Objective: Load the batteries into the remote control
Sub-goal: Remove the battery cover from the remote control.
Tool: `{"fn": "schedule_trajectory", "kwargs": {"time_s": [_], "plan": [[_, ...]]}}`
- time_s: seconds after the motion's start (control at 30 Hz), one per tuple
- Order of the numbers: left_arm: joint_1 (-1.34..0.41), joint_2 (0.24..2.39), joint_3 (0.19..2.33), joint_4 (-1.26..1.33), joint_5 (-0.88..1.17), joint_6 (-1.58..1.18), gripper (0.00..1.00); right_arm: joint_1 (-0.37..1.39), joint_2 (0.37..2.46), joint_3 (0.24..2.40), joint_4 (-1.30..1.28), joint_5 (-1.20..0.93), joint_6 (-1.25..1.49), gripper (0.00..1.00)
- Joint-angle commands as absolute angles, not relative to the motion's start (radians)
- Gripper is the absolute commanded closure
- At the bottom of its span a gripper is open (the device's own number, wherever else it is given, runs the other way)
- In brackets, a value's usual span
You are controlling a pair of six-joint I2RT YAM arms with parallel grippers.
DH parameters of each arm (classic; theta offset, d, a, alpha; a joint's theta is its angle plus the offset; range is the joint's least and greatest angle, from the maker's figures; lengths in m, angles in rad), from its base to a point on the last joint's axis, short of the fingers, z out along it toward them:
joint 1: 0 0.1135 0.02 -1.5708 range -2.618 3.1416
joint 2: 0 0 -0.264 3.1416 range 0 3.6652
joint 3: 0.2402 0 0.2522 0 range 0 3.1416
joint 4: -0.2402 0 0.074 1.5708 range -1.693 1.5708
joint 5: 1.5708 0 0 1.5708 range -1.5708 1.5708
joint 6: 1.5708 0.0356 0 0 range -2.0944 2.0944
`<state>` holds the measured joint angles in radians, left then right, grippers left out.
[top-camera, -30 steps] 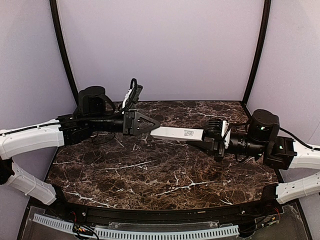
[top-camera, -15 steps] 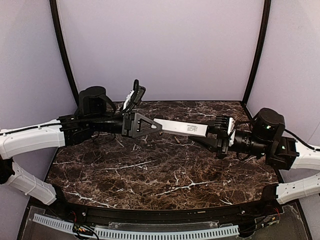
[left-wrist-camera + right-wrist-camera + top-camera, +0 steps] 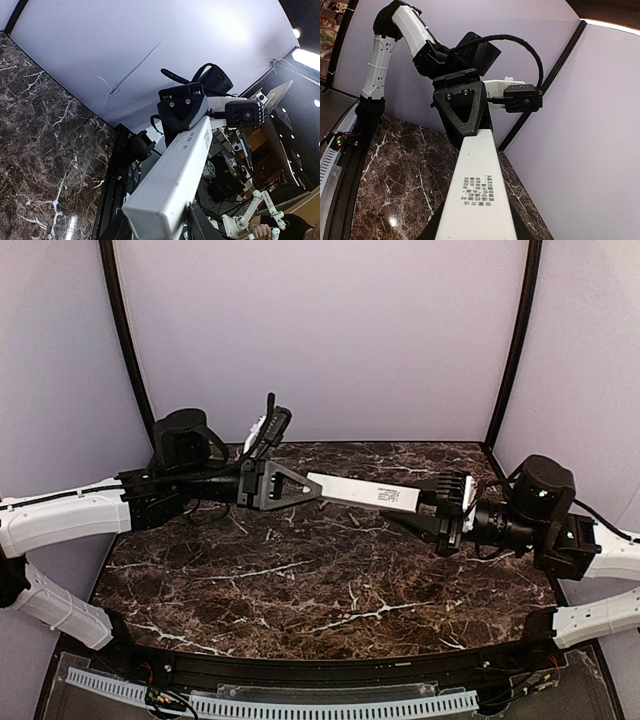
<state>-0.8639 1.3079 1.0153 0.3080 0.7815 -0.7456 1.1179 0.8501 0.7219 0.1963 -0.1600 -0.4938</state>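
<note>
White remote control spanning the air above the marbled worktop, right hand clamped on its right end, left hand flanking its left end, clamped or loose cannot be told

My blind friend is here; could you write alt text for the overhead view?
A white remote control hangs between two robot arms above a dark marble table. The right gripper clamps one end; the left gripper is at the other.

Reaching inward tip to tip, the right gripper clamps the remote control while the left gripper straddles its other end.
</note>
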Motion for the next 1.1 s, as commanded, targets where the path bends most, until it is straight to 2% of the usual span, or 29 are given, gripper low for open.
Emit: {"fn": "schedule_trajectory", "kwargs": {"time_s": [0.0, 0.2, 0.3, 0.33, 0.43, 0.5, 0.6, 0.7, 0.97, 1.07], "plan": [[-0.867, 1.298, 1.003, 0.378, 0.789, -0.75, 0.7, 1.122, 0.843, 0.724, 0.242, -0.17, -0.471, 1.0], [-0.835, 1.286, 0.948, 0.506, 0.818, -0.833, 0.7, 1.123, 0.826, 0.722, 0.22, -0.181, -0.468, 1.0], [-0.821, 1.286, 0.934, 0.554, 0.824, -0.878, 0.67, 1.123, 0.822, 0.721, 0.215, -0.181, -0.468, 1.0], [-0.82, 1.287, 0.939, 0.549, 0.823, -0.878, 0.64, 1.123, 0.822, 0.721, 0.213, -0.18, -0.468, 1.0], [-0.82, 1.284, 0.957, 0.478, 0.8, -0.837, 0.42, 1.123, 0.839, 0.729, 0.205, -0.171, -0.47, 1.0], [-0.822, 1.281, 0.963, 0.457, 0.79, -0.823, 0.33, 1.122, 0.849, 0.734, 0.201, -0.167, -0.47, 1.0], [-0.832, 1.285, 0.983, 0.421, 0.782, -0.795, 0.26, 1.123, 0.859, 0.735, 0.208, -0.16, -0.471, 1.0], [-0.846, 1.301, 1.011, 0.378, 0.781, -0.764, 0.26, 1.122, 0.866, 0.735, 0.219, -0.157, -0.473, 1.0], [-0.861, 1.339, 1.043, 0.36, 0.812, -0.752, 0.41, 1.123, 0.881, 0.744, 0.228, -0.146, -0.479, 1.0], [-0.862, 1.336, 1.039, 0.365, 0.825, -0.757, 0.49, 1.122, 0.874, 0.742, 0.228, -0.137, -0.48, 1.0]]}}
